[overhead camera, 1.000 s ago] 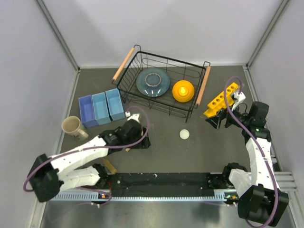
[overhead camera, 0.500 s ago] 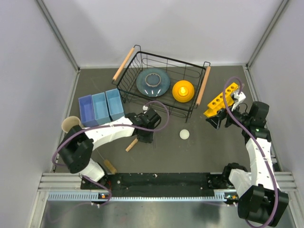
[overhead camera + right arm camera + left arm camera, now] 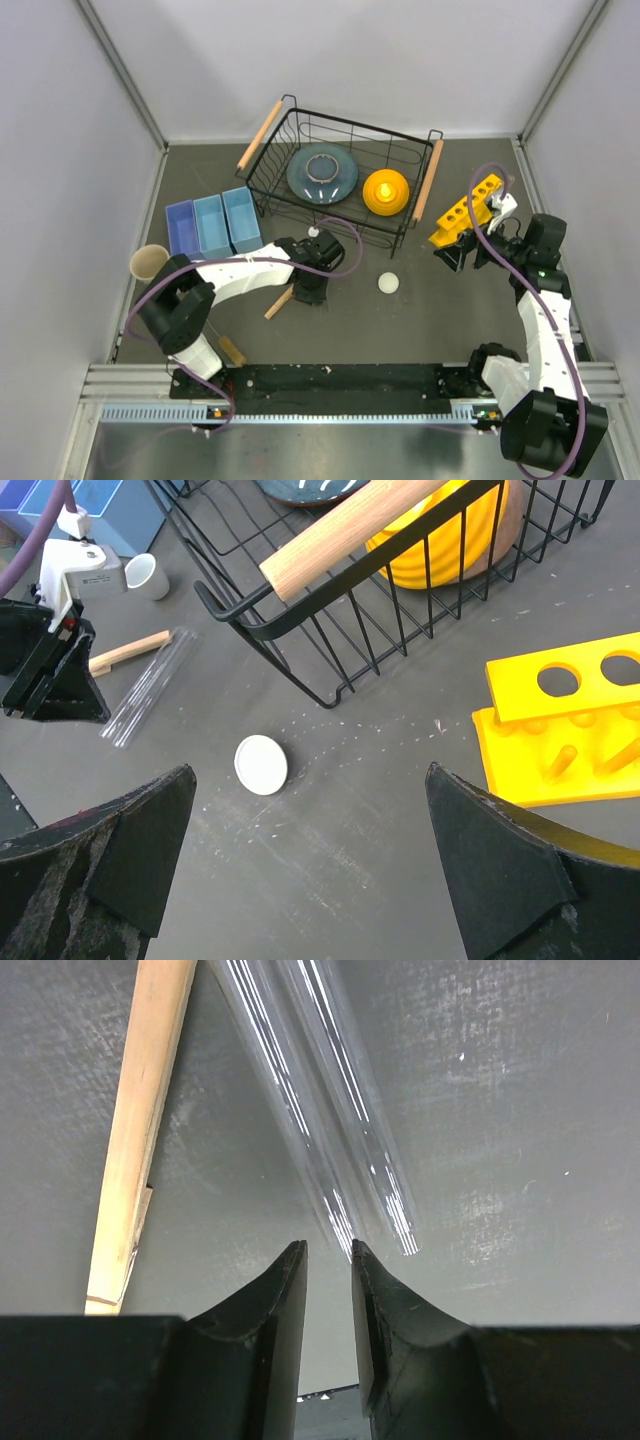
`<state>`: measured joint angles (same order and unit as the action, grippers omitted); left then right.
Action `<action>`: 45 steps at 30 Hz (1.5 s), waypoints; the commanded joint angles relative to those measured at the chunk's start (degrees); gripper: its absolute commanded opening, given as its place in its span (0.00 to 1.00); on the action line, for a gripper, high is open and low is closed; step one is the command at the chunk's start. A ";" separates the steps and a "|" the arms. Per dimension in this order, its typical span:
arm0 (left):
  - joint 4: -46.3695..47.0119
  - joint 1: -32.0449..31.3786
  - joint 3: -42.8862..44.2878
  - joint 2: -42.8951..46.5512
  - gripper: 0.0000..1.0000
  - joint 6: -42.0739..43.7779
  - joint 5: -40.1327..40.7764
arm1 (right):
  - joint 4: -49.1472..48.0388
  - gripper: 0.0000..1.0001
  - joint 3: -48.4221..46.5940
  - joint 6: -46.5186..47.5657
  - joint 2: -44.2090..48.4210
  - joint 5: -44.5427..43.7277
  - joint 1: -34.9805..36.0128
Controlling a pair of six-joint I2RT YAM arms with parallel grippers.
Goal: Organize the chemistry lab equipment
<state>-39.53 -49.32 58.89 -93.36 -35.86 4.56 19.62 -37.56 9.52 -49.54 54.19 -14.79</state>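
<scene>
Two thin clear tubes (image 3: 320,1090) lie side by side on the dark table, next to a short wooden stick (image 3: 135,1140). My left gripper (image 3: 328,1248) is low over the table and nearly closed but empty, just short of the near ends of the clear tubes. From above, the left gripper (image 3: 308,292) sits just right of the stick (image 3: 279,303). A white round piece (image 3: 388,283) lies mid-table, and another (image 3: 314,231) sits by the basket. The yellow rack (image 3: 462,212) stands at the right. My right gripper (image 3: 308,771) hovers wide open near the rack (image 3: 570,730), holding nothing.
A black wire basket (image 3: 262,133) at the back holds a grey-blue plate (image 3: 322,172) and an orange bowl (image 3: 386,191). Three blue bins (image 3: 213,228) and a beige cup (image 3: 148,262) stand at the left. A small wooden piece (image 3: 232,350) lies near the left arm's base.
My left arm has lowered a little over the tubes and stick, and its jaws have narrowed. The right arm has not moved.
</scene>
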 commanded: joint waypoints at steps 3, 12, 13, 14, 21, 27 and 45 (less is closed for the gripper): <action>1.91 -0.43 2.37 -0.15 0.30 0.17 -0.78 | -0.72 0.99 -1.02 1.82 0.76 0.65 -0.24; 4.19 -1.13 3.33 2.66 0.31 -0.97 -1.65 | -0.46 0.99 -1.02 2.26 0.50 0.83 -0.24; 4.46 -1.13 3.51 2.22 0.32 -1.06 -2.00 | -0.46 0.99 -0.94 2.35 0.50 0.83 -0.24; 4.81 -1.13 3.77 2.05 0.34 -1.23 -2.44 | -0.37 0.99 -1.02 2.35 0.58 0.91 -0.24; 6.30 -1.22 4.30 0.73 0.43 -2.29 -2.71 | -0.11 0.99 -1.02 2.61 0.50 1.09 -0.33; 7.53 -1.22 4.56 -0.77 0.44 -2.29 -3.41 | -0.10 0.99 -1.02 2.87 0.06 1.09 -0.24; 8.50 -1.22 4.21 -4.90 0.44 -2.46 -2.54 | 0.33 0.99 -1.11 3.14 -0.30 1.35 -0.24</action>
<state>-32.91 -50.35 61.71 -97.43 -37.85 1.32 20.86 -37.56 11.38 -49.67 54.15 -14.79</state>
